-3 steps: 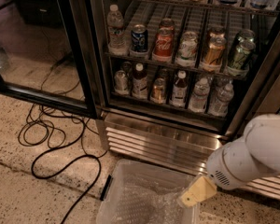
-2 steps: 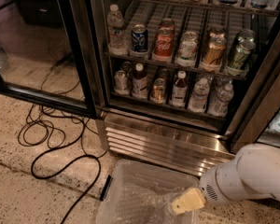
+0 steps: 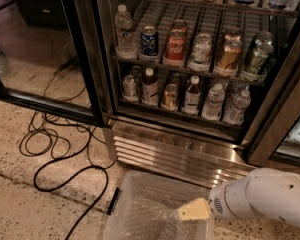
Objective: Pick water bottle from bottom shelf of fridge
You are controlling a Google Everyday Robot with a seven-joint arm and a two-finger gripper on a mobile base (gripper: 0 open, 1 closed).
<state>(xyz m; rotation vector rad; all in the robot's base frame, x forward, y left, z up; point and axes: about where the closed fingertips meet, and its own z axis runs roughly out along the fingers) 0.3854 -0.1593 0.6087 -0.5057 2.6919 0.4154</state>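
The fridge [image 3: 176,156] stands open in front of me, its steel grille at the base. On the bottom shelf [image 3: 176,114], two small clear water bottles with white caps stand at the right end, one [image 3: 213,101] beside the other [image 3: 237,105]. Left of them on the same rack are dark-filled bottles [image 3: 149,86] and cans [image 3: 169,96]. My gripper [image 3: 194,210] is low at the bottom right, on the end of the white arm [image 3: 262,204]. It hangs over a clear bin on the floor, well below and in front of the shelf, holding nothing I can see.
A clear plastic bin [image 3: 135,196] lies on the floor just before the grille. Black cables [image 3: 55,149] loop over the speckled floor at left. The open glass door [image 3: 45,104] swings out to the left. The rack above holds cans [image 3: 175,46] and another clear bottle [image 3: 123,28].
The white arm has dropped lower in the view and the gripper has slid down and slightly left over the bin. Nothing in the fridge has moved.
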